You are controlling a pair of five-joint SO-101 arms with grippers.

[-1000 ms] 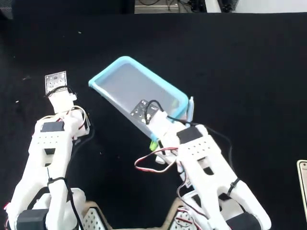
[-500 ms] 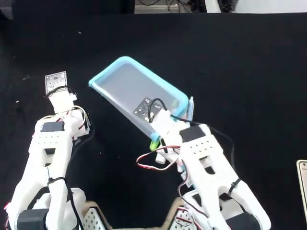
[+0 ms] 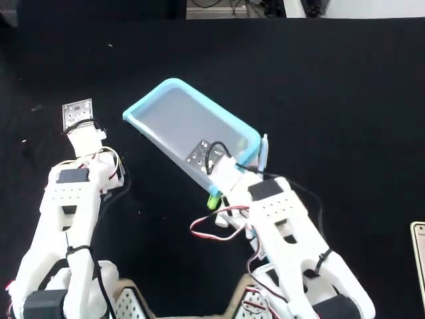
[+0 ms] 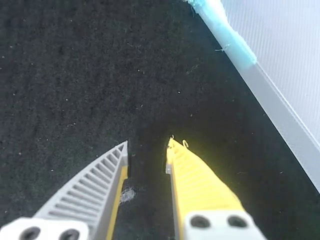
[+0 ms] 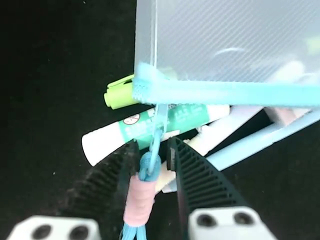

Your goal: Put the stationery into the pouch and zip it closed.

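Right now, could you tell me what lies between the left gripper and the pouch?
Only bare black table separates the left gripper from the pouch, as the left wrist view shows.

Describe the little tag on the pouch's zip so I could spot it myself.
On the black table, find the clear pouch edged in sky blue, then its end where pens stick out. The zip pull hangs from the blue zip strip there, between the right gripper's open fingers: a blue cord with a pink sleeve, unlike the green and white pens beside it.
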